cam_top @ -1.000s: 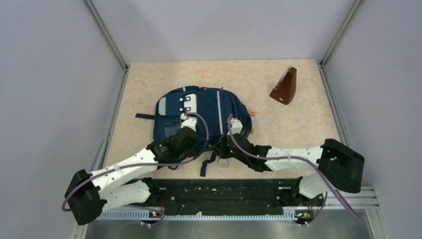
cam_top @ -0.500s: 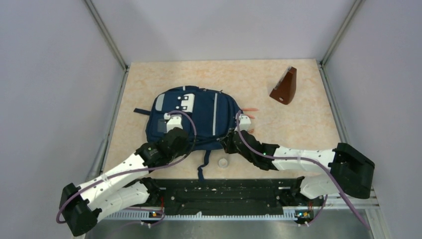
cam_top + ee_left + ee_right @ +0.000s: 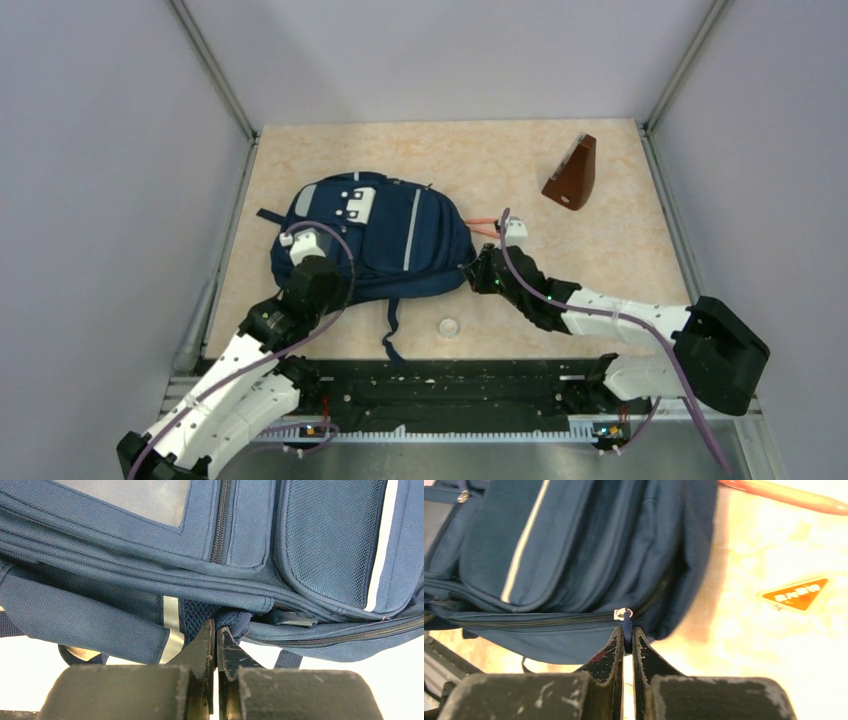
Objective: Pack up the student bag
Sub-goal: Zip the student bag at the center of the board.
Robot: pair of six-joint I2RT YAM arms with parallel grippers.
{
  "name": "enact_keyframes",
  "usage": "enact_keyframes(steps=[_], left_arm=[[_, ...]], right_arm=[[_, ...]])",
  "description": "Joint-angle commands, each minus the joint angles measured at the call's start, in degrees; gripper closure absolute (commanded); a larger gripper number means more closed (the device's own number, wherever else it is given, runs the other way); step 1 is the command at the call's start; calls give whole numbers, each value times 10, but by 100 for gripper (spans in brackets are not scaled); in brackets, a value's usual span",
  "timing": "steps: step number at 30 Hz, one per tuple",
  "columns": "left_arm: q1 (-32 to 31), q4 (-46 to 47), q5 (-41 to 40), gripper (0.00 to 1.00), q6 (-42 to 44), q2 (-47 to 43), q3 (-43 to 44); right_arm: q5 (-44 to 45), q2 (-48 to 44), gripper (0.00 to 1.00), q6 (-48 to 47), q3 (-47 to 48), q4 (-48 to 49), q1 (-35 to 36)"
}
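Observation:
The student bag (image 3: 385,232), a navy backpack with pale stripes and white pocket patches, lies flat on the table's left half. My left gripper (image 3: 308,258) is at its near left edge, shut on a fold of the bag's fabric (image 3: 235,621) beside a mesh strap. My right gripper (image 3: 472,269) is at the bag's near right corner, shut on the blue zipper pull (image 3: 627,626) of the main zipper (image 3: 539,620). The zipper line looks closed along the stretch that shows.
A brown wedge-shaped object (image 3: 572,175) stands at the far right. An orange-red pen (image 3: 484,224) lies against the bag's right side. A small white round piece (image 3: 449,326) lies near the front edge. An orange triangular label (image 3: 795,594) is on the table.
The bag has slid and turned to the left. My left arm drew back to the left with its edge. My right gripper moved right along the bag's near side to its right corner.

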Motion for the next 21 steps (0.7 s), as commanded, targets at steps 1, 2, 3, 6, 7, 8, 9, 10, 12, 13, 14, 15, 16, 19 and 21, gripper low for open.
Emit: enact_keyframes(steps=[1, 2, 3, 6, 7, 8, 9, 10, 12, 13, 14, 15, 16, 19, 21], left_arm=[[25, 15, -61, 100, -4, -26, 11], [26, 15, -62, 100, -3, -27, 12], [26, 16, -62, 100, -2, -27, 13], [27, 25, -51, 100, 8, -25, 16], [27, 30, -45, 98, 13, -25, 17], [27, 37, -35, 87, 22, -27, 19], [27, 44, -26, 73, 35, -27, 23], [27, 49, -19, 60, 46, -28, 28], [27, 70, 10, 44, 92, -29, 41], [27, 79, 29, 41, 105, -30, 47], [26, 91, 47, 40, 118, -31, 55], [26, 107, 67, 39, 132, -33, 58], [26, 126, 101, 35, 147, -31, 59], [24, 175, 180, 35, 171, -4, 60], [14, 202, 219, 37, 176, 33, 59]], right_arm=[[-1, -15, 100, -37, -14, -14, -44], [-7, -16, 100, -43, -14, -12, -49], [-12, -17, 100, -47, -14, -10, -54], [-40, -22, 100, -74, -16, 10, -60], [-52, -26, 100, -83, -19, 18, -60], [-64, -29, 100, -91, -21, 25, -61], [-79, -35, 100, -100, -24, 34, -60], [-93, -39, 100, -109, -25, 41, -61], [-124, -46, 100, -127, -28, 52, -60], [-139, -49, 100, -135, -27, 53, -60], [-146, -52, 100, -139, -28, 53, -61], [-151, -54, 100, -144, -29, 54, -60], [-157, -56, 100, -146, -31, 57, -61], [-165, -64, 100, -148, -37, 61, -60], [-170, -68, 100, -145, -39, 62, -60]])
